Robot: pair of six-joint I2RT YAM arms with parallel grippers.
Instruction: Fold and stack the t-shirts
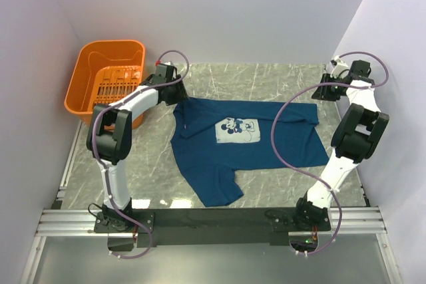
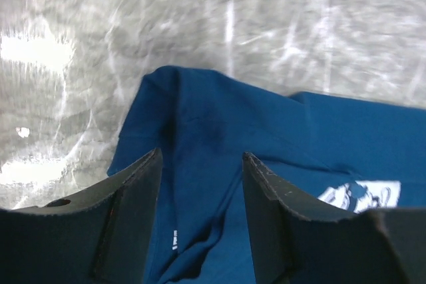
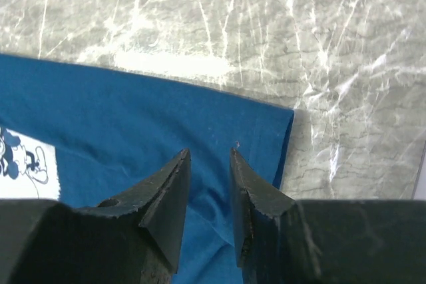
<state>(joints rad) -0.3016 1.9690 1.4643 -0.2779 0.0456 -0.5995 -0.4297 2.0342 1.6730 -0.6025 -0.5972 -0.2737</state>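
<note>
One dark blue t-shirt (image 1: 200,144) lies spread, somewhat rumpled, on the marble table, its white cartoon print (image 1: 236,131) facing up. My left gripper (image 1: 174,91) hovers at the shirt's far left corner. In the left wrist view its jaws (image 2: 201,154) stand apart over a loose fold of blue cloth (image 2: 219,118) and grip nothing. My right gripper (image 1: 326,90) is at the shirt's far right corner. In the right wrist view its jaws (image 3: 210,152) stand narrow, above the cloth (image 3: 133,111) and holding nothing, close to the shirt's edge.
An orange slatted basket (image 1: 110,44) stands at the far left, just behind the left arm. White walls close in the table on three sides. A purple cable (image 1: 276,138) from the right arm hangs over the shirt's right half.
</note>
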